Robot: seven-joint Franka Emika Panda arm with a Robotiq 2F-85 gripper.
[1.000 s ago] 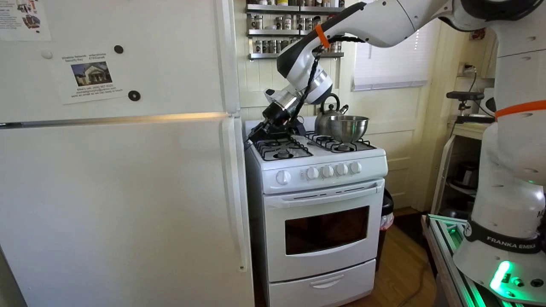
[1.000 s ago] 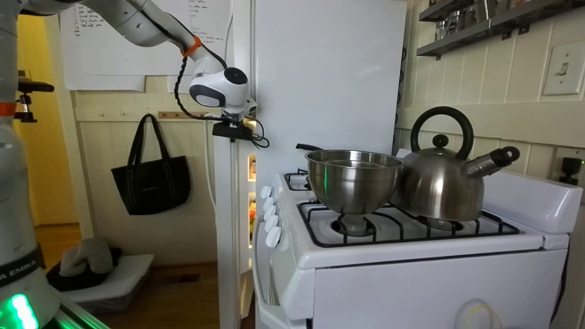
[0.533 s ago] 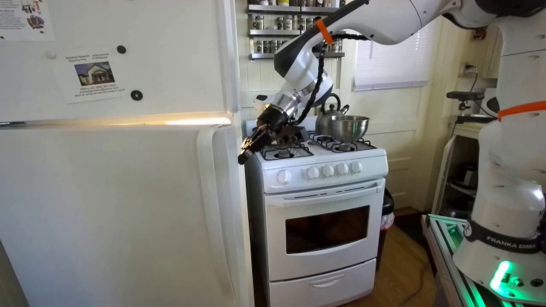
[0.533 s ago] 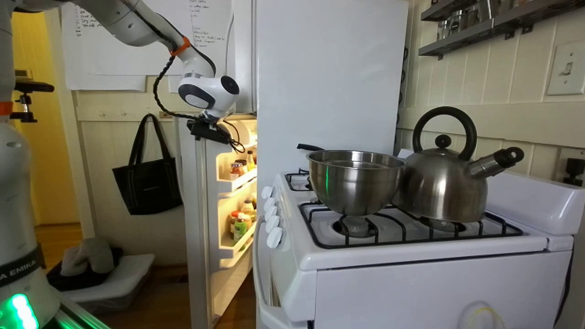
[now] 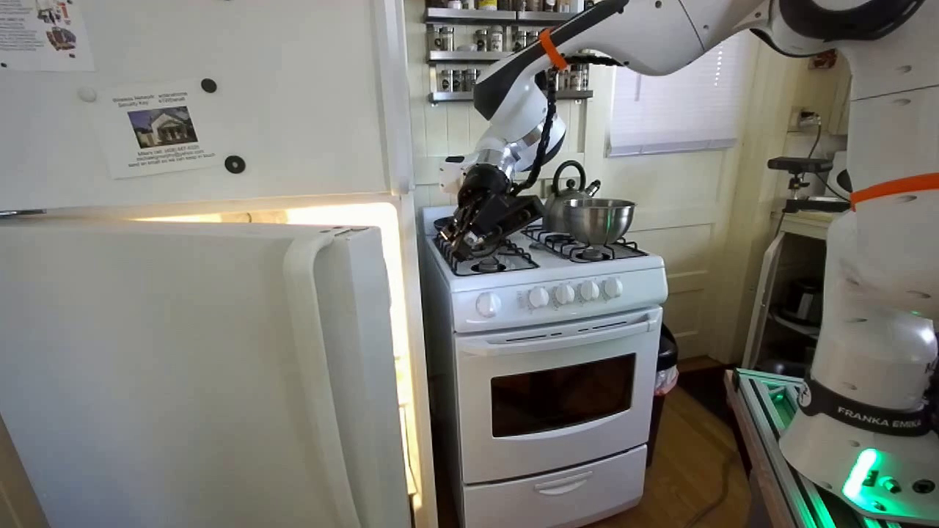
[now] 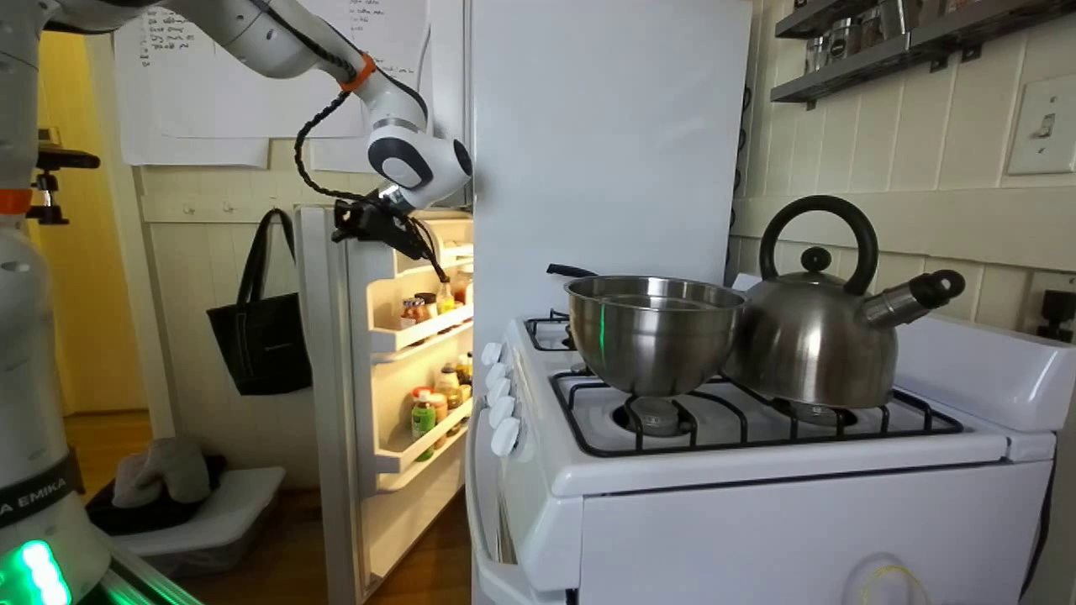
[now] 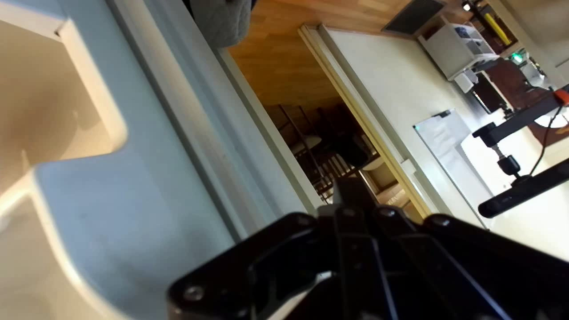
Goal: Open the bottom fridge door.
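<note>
Ajar beside the stove [image 5: 557,451]: the bottom fridge door [image 5: 147,352], with a wider swing left to do

Left of the stove in an exterior view, the door stands partly open, its handle [image 5: 315,367] on the stove side and light pouring from the gap [image 5: 397,293] there. Its inner shelves [image 6: 420,329] and their jars [image 6: 424,418] face the stove in an exterior view. I judge the first pull as done and the step in hand as widening the opening.

Next toward the right, in line with the stove's left side, the jaws hang closed with nothing visible between them; they show near the door's edge but apart from it. In the wrist view the door's inner face lies alongside them. The next move likely calls for setting the closed jaws against that face and pushing it away from the stove, rather than taking the handle.

Standing on the stove, the kettle [image 5: 555,210] and bowl [image 5: 598,224] seem out of the door's path. Right of the stove rises the robot arm [image 5: 880,271], which probably has to follow the door's arc.
</note>
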